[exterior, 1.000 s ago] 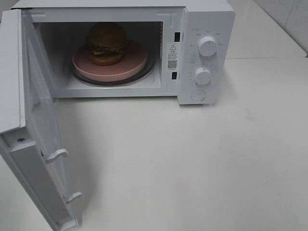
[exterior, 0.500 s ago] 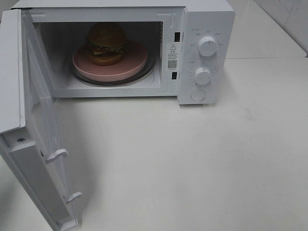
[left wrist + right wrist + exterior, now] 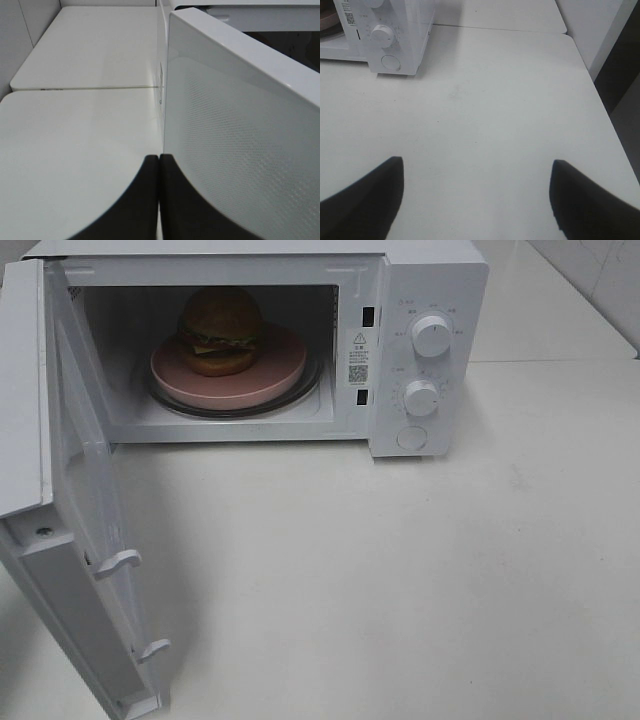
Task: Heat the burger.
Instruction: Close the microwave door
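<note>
Burger [image 3: 221,328] sits on plate [image 3: 275,375] inside microwave [image 3: 430,280], upper left of frame; door [image 3: 75,490] open, left claw [image 3: 159,162] pinched shut beside it, right claw [image 3: 476,167] wide and empty; left to do: shut door, set dials [image 3: 431,335].

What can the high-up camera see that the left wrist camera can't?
Only the high camera shows the burger on its pink plate inside the microwave, plus the upper knob and lower knob. Only the left wrist camera shows the left claw, shut, close beside the outer face of the microwave door. Both show that open microwave door and the white table.
</note>
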You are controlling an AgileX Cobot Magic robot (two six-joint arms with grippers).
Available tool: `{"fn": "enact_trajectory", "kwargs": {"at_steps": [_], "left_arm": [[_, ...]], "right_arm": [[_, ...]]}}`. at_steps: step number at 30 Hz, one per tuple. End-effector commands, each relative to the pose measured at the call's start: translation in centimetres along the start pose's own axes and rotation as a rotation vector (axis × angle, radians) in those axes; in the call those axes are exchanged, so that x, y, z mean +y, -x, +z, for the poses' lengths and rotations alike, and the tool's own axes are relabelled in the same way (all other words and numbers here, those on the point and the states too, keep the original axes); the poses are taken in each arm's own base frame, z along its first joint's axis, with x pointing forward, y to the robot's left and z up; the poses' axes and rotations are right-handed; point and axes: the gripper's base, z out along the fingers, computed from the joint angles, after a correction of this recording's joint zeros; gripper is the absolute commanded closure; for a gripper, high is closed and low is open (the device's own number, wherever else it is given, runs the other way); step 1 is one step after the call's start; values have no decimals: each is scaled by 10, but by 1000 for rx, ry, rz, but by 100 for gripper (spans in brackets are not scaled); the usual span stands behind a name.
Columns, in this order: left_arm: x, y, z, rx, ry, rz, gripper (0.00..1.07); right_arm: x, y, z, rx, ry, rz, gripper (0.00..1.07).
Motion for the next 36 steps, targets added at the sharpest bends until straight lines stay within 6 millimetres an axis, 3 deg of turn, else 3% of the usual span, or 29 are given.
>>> {"fn": "enact_trajectory", "kwargs": {"at_steps": [1, 7, 28, 36], "left_arm": [[-1, -3, 5, -76, 7, 32, 107], [-5, -19, 21, -45, -29, 136, 107], [-27, -44, 68, -68, -261, 57, 107], [-49, -50, 88, -43, -350, 66, 107]], "right_arm": [[0, -3, -2, -22, -9, 9, 31], [0, -3, -2, -22, -9, 9, 31], [0, -3, -2, -22, -9, 9, 31], [0, -3, -2, -22, -9, 9, 31]]}}
